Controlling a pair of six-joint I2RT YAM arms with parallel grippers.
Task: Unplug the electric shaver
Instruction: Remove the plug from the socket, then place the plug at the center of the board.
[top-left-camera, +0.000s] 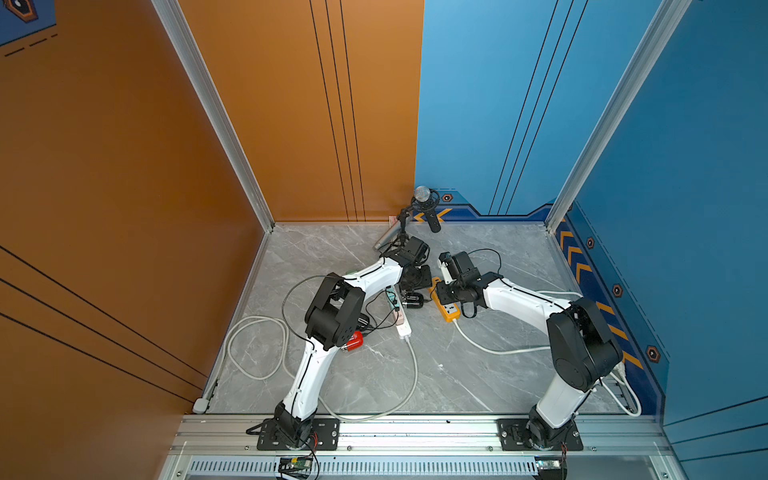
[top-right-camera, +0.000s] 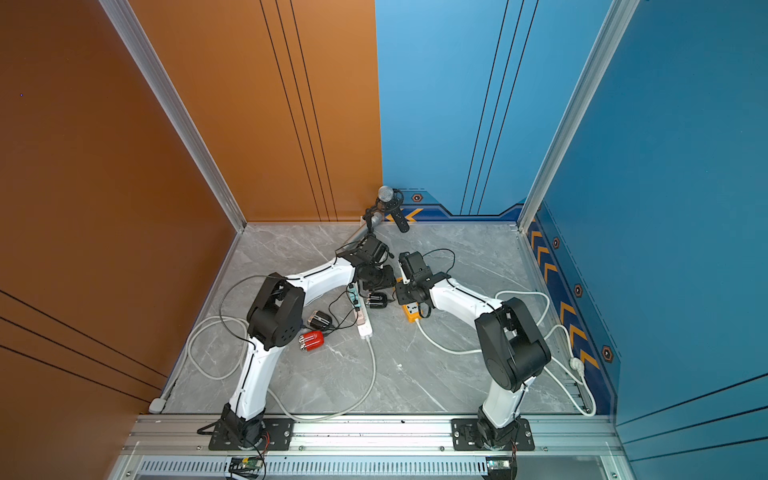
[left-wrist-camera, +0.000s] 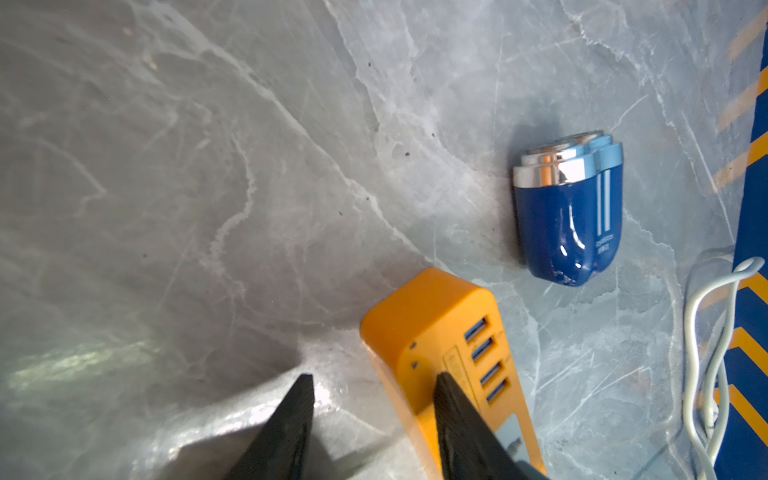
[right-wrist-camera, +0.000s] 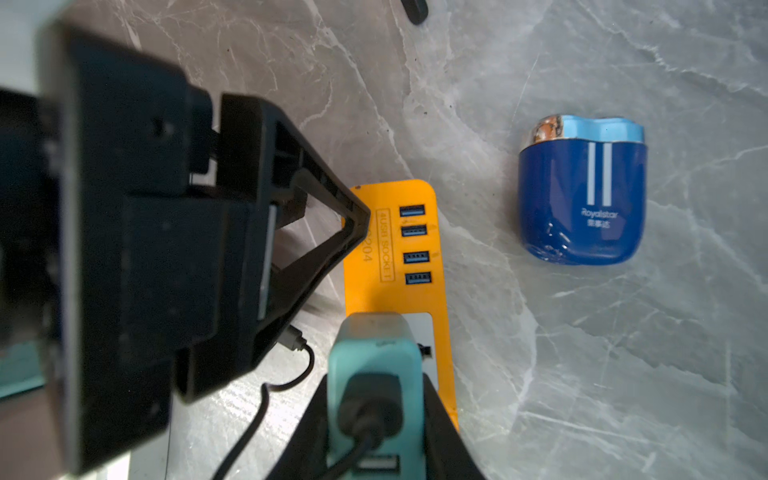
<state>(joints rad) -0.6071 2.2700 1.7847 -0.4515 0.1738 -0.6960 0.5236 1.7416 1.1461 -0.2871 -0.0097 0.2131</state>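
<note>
Gripping a teal adapter (right-wrist-camera: 370, 345) from both sides, the right gripper (right-wrist-camera: 376, 380) is clenched on it; its finger bases are cut off by the frame edge. That adapter is plugged into an orange power strip (right-wrist-camera: 395, 299). A black plug (right-wrist-camera: 370, 401) sits in the adapter's near face, and its cord (right-wrist-camera: 359, 444) drops out of frame, so which device it feeds cannot be traced.

On the left gripper (left-wrist-camera: 374, 378) the jaws stand apart, released, with only the strip's long edge and bare table (left-wrist-camera: 208, 166) between them. One finger (left-wrist-camera: 453, 415) overlaps the strip, probably touching it, though the angle is poor.

Ahead of both sets of fingertips, well apart from them, the blue shaver (right-wrist-camera: 582, 199) lies flat on the table. It is beside the strip's USB end, on the side away from the left gripper.

Both wrist views show it; in both top views the arms' wrists cover that spot. Top views alone give a black shaver (top-left-camera: 411, 300) near the left gripper, a red shaver (top-left-camera: 353, 341) by the left elbow, and a white power strip (top-left-camera: 402, 328) just beside the black one.
</note>
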